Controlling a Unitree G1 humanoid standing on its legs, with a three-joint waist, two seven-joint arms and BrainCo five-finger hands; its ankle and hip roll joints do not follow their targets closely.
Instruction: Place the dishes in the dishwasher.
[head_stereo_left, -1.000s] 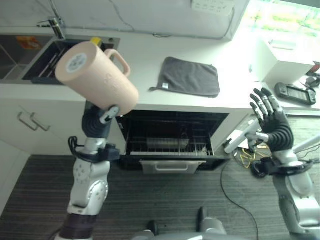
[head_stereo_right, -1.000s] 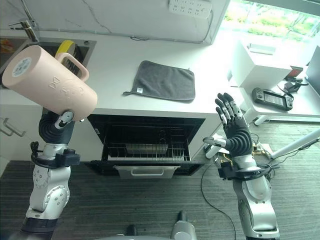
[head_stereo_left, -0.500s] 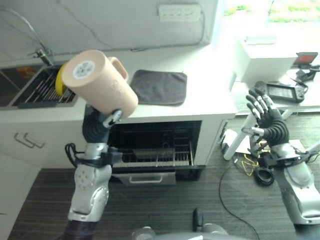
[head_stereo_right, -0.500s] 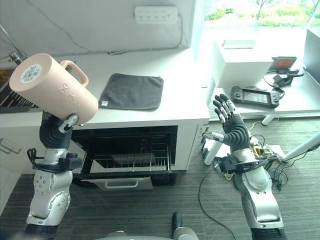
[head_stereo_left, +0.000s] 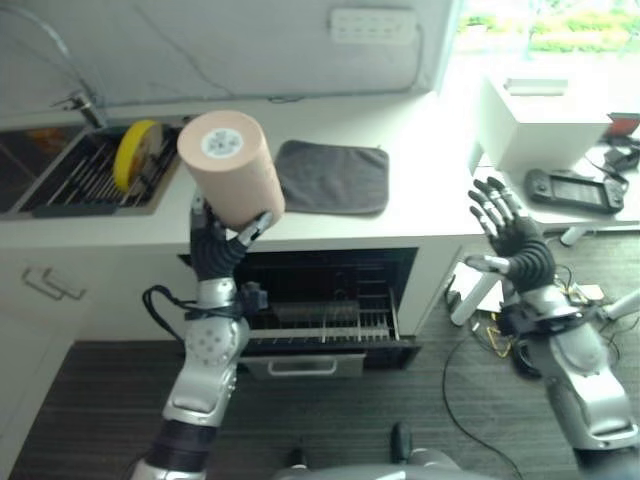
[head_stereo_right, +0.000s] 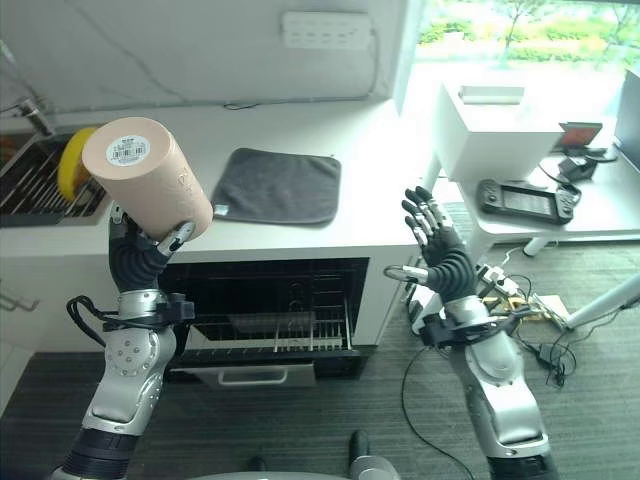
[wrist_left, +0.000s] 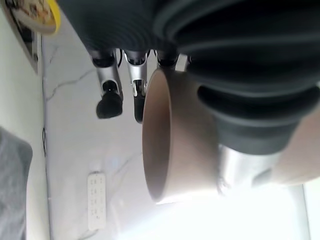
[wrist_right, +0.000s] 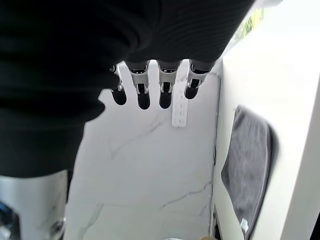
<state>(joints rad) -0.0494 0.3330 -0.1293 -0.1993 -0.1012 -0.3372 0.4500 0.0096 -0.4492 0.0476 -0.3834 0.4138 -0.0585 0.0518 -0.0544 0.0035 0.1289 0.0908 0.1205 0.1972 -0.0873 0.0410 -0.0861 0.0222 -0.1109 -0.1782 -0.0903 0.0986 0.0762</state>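
One pink mug (head_stereo_left: 232, 171) is the task's object in our frames, raised at upper left of centre in the left eye view, its base turned toward the camera. We see a round white sticker on that base; its print is too small for us to read. We find the left hand (head_stereo_left: 215, 245) just below the mug, with fingers and thumb curled against its lower side, so the mug is gripped well above the open dishwasher (head_stereo_left: 320, 300), whose wire rack (head_stereo_left: 325, 318) shows at lower centre. In the left wrist view we see the mug's rim just beside that hand's dark-tipped fingers (wrist_left: 109, 98). At far left, a yellow plate (head_stereo_left: 135, 167) stands in the sink (head_stereo_left: 80, 180). At upper centre we note a grey cloth (head_stereo_left: 332, 177) lying flat on the white counter (head_stereo_left: 420, 150). At right, the right hand (head_stereo_left: 507, 237) is held upright, fingers spread and straight, touching nothing.
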